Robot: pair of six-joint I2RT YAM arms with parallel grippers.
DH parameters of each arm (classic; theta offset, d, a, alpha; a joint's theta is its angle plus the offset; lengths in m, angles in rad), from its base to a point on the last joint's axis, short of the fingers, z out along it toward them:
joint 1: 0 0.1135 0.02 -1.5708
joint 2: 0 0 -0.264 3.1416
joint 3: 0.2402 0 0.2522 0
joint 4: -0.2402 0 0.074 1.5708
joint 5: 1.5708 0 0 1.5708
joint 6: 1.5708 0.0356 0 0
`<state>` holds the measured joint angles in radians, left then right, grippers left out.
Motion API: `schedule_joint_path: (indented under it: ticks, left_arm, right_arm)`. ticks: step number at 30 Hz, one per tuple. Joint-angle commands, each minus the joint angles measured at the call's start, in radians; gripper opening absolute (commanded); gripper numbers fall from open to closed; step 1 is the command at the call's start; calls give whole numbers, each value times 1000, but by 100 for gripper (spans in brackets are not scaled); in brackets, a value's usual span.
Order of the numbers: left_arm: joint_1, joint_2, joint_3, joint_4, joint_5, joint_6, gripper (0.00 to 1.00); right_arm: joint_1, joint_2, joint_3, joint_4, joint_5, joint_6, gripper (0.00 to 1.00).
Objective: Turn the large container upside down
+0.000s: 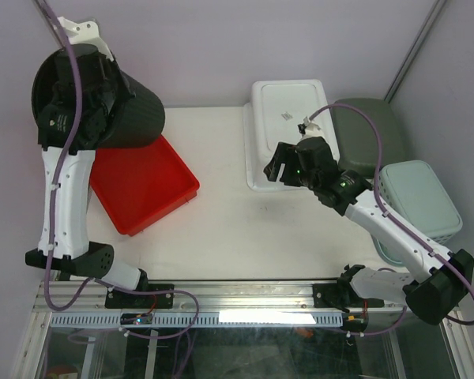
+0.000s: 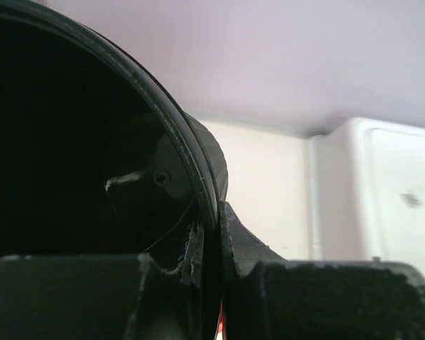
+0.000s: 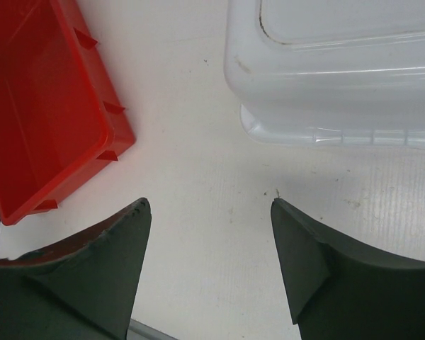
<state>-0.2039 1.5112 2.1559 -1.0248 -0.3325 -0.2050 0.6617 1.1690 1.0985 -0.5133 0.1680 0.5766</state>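
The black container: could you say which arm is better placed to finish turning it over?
Left. The left gripper grips the rim of the black container, tilted on its side; the right gripper hangs open by the white tub, well away.

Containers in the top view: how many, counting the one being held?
5: black bin, held by the left gripper, far left; red tray beside it; white tub at centre back; grey tub and pale green tub on the right. None seems hidden.
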Motion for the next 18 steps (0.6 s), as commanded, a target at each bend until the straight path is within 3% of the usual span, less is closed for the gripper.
schedule_joint_path:
  ticks: [1, 6, 11, 14, 18]
  left_arm:
    - [-32, -74, 91, 77, 238, 19, 0]
    - [-104, -105, 76, 79, 476, -40, 0]
    - [-210, -104, 33, 86, 598, -74, 0]
    - [-244, -126, -53, 122, 692, -112, 0]
    - [-290, -203, -265, 255, 793, -199, 0]
  right_arm:
    - [0, -23, 62, 29, 34, -2, 72]
    - [-10, -107, 106, -49, 184, -46, 73]
    - [-118, -191, 205, -191, 285, -89, 86]
    - [-233, -191, 296, -298, 231, -99, 90]
    - [-397, -144, 366, -414, 52, -100, 92]
